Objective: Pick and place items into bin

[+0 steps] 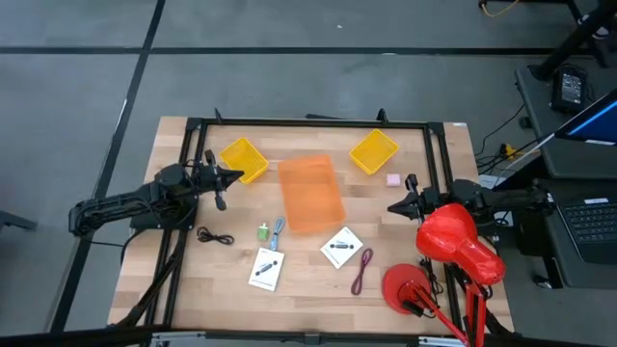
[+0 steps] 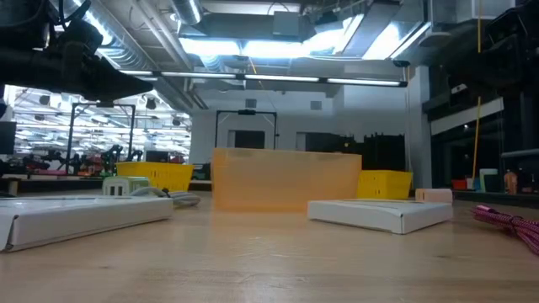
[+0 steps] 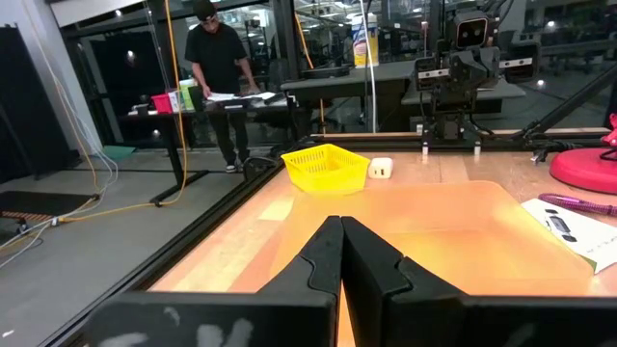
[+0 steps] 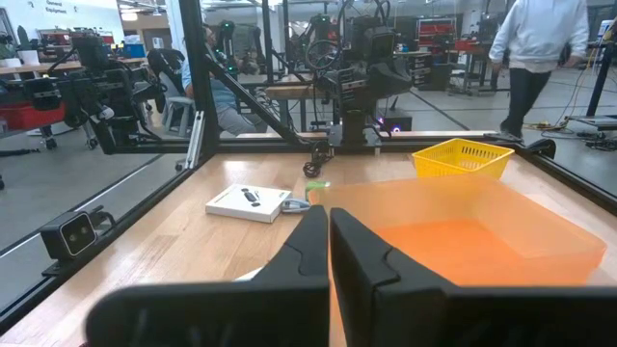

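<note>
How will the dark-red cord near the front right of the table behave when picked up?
Probably floppy: the dark-red cord lies in a loose, narrow loop on the table, so its ends would likely droop from a pinch. It looks thin and light, and may drag or snake rather than slide cleanly if pushed.

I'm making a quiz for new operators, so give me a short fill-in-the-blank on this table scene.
1. The orange bin holds ____ items.
2. Both the left gripper and the right gripper have their fingers ____.
3. ____ yellow baskets, and, sit near the table's far edge.
4. The green cube lies right beside the blue-grey ____.

Missing words: no; shut; Two; cable
</note>
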